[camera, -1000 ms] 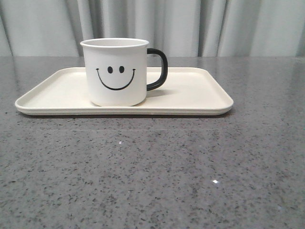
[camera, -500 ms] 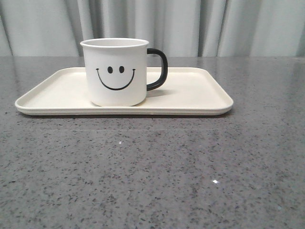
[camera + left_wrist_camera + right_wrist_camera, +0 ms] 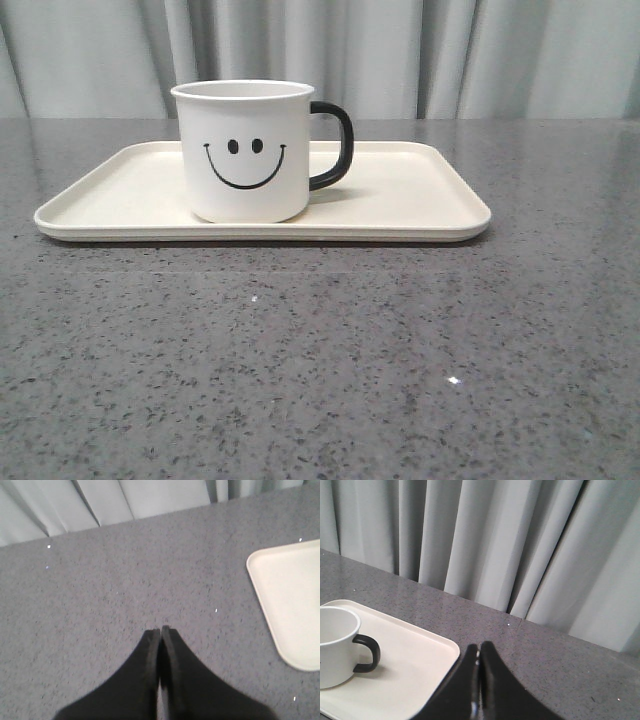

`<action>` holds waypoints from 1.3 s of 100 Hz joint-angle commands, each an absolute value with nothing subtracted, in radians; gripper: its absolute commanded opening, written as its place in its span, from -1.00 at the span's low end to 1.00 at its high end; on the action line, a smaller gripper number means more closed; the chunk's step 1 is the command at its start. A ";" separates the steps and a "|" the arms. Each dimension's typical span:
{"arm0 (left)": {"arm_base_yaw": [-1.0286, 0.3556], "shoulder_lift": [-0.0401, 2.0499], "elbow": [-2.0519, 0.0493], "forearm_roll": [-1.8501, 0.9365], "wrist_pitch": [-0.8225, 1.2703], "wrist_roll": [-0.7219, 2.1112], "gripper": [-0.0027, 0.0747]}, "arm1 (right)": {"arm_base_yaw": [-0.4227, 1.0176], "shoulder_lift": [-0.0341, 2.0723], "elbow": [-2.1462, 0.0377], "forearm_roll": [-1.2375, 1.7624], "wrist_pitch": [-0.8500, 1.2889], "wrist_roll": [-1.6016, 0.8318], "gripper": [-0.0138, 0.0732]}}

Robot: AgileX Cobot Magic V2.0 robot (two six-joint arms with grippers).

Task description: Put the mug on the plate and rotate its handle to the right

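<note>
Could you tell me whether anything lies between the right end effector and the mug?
Nothing visible does. In the right wrist view, only bare plate lies between the shut right end effector and the mug, whose handle faces it.

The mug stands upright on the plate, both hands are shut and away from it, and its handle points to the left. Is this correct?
Not fully. The handle points to the right, as the front view shows. The rest holds: the mug stands upright on the plate, and the left hand and right hand are shut and away from it.
</note>
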State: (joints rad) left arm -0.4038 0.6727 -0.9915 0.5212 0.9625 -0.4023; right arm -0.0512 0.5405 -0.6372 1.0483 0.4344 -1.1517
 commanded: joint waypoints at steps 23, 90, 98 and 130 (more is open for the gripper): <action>-0.244 0.464 -0.640 0.515 0.141 -0.413 -0.98 | -0.053 0.544 -0.663 1.070 0.386 -1.152 -0.82; 0.010 0.007 -0.037 0.356 -0.251 -0.427 -0.98 | -0.053 0.544 -0.663 1.070 0.386 -1.152 -0.82; 0.010 -0.019 -0.009 0.344 -0.253 -0.428 -0.98 | -0.053 0.544 -0.663 1.070 0.386 -1.152 -0.82; 0.025 -0.033 0.011 0.338 -0.245 -0.428 -0.98 | -0.053 0.544 -0.663 1.070 0.386 -1.152 -0.82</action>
State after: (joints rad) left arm 0.0180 -0.0039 -0.0001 0.3568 -0.1772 -0.4180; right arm -0.0512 0.5405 -0.6372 1.0483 0.4344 -1.1509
